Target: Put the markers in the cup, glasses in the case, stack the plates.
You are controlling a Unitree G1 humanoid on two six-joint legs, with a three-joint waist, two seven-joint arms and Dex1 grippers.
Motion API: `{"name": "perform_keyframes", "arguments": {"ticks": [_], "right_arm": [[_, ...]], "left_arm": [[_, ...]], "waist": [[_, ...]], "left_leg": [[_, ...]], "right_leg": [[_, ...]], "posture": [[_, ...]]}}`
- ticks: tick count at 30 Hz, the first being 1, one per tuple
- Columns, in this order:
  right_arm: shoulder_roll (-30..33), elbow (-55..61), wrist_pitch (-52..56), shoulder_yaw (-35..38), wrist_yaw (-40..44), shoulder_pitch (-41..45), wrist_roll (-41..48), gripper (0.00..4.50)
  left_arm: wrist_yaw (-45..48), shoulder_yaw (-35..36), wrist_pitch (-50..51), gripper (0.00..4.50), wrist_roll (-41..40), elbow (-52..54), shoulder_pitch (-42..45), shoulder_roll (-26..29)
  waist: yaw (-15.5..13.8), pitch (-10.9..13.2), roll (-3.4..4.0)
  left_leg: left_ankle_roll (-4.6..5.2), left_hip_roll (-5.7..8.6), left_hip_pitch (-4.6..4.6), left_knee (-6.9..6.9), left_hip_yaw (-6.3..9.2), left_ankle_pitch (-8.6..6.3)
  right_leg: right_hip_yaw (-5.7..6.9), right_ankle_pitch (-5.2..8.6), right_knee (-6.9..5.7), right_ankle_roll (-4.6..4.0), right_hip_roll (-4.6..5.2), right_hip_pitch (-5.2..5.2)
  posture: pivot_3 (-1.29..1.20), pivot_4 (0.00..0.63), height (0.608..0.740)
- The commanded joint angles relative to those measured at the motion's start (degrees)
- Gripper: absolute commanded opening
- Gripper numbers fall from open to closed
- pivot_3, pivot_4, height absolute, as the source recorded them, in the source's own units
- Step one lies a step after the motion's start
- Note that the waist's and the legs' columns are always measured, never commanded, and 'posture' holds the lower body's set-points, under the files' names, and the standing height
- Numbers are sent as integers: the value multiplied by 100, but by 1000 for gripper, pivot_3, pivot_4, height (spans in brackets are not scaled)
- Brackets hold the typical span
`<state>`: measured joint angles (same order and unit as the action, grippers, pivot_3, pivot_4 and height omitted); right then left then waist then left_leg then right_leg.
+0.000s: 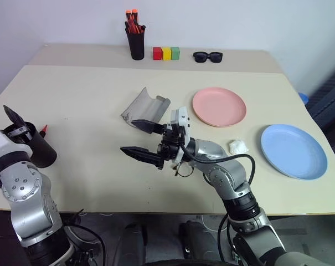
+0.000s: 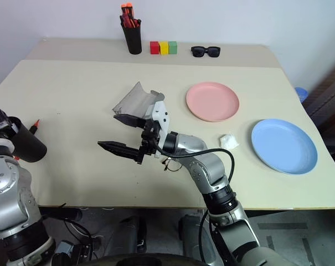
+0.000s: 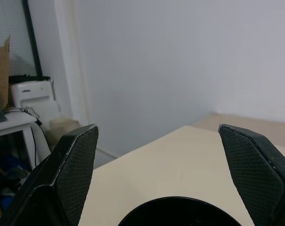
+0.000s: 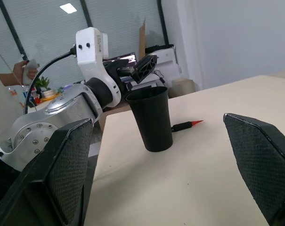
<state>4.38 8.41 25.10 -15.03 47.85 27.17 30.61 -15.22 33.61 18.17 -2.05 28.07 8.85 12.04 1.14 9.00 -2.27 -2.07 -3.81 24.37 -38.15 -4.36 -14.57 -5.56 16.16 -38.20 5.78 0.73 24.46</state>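
Observation:
The black cup (image 1: 39,151) stands upright at the table's left edge. My left gripper (image 1: 15,124) hovers just above its rim (image 3: 180,207), open and empty. A red-tipped marker (image 4: 184,125) lies on the table against the cup's far side. My right gripper (image 1: 128,136) is open in mid-table, pointing left, with nothing between its fingers. The wire-rimmed glasses (image 1: 181,169) lie on the table, partly hidden under the right forearm. The grey case (image 1: 146,106) lies open just beyond the right gripper. The pink plate (image 1: 218,106) and the blue plate (image 1: 293,151) lie apart on the right.
At the back stand a black pen holder (image 1: 136,43) with orange-capped pens, three coloured blocks (image 1: 166,53) and black sunglasses (image 1: 207,56). A crumpled white scrap (image 1: 238,146) lies between the plates. Between the black cup and the grey case is bare tabletop (image 1: 84,105).

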Motion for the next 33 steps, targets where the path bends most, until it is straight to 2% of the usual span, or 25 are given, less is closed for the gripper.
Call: {"name": "perform_keyframes", "arguments": {"ticks": [1, 7, 12, 18, 21, 33], "right_arm": [[-42, 218, -51, 90, -76, 2, 65, 4500], [-10, 264, -33, 99, -139, -32, 87, 4500], [-6, 258, -29, 101, -150, -33, 98, 4500], [-12, 260, -2, 88, -138, -31, 113, 4500], [-14, 272, 26, 81, -134, -34, 125, 4500], [-47, 276, 51, 89, -184, -47, 113, 4500]], "left_arm": [[-141, 483, 119, 4349, 7, 92, 233, 401], [-265, 1546, 1141, 4349, -231, -124, 224, 888], [190, 1886, 2138, 4349, -590, -300, -291, 964], [1049, 1619, 3290, 4349, -1106, -313, -1079, 1012], [1410, 1361, 3540, 4349, -1189, -266, -1403, 1144], [1569, 1138, 3760, 4349, -1135, -723, -1182, 1431]], "waist": [[1, 0, 0], [79, 0, 0], [126, -1, -2], [152, -2, -3], [147, -2, -4], [149, -4, -8]], "left_leg": [[0, 0, 0, 0, 0, 0], [0, -2, 0, 7, -1, 0], [0, -2, 0, 7, 0, 0], [-1, -3, 0, 8, 2, -1], [-2, -3, 0, 10, 2, -1], [-3, -3, 0, 17, 0, -2]], "right_leg": [[0, 0, 0, 0, -1, 0], [0, 0, 0, 0, -2, 3], [3, 0, 1, 0, 2, 3], [5, 1, 2, -2, 2, 5], [5, 9, 3, -17, 6, 6], [4, 11, 9, -22, 19, 9]], "posture": [[0, 150, 722], [0, 150, 722], [0, 150, 722], [0, 150, 722], [0, 150, 722], [0, 150, 722]]}}
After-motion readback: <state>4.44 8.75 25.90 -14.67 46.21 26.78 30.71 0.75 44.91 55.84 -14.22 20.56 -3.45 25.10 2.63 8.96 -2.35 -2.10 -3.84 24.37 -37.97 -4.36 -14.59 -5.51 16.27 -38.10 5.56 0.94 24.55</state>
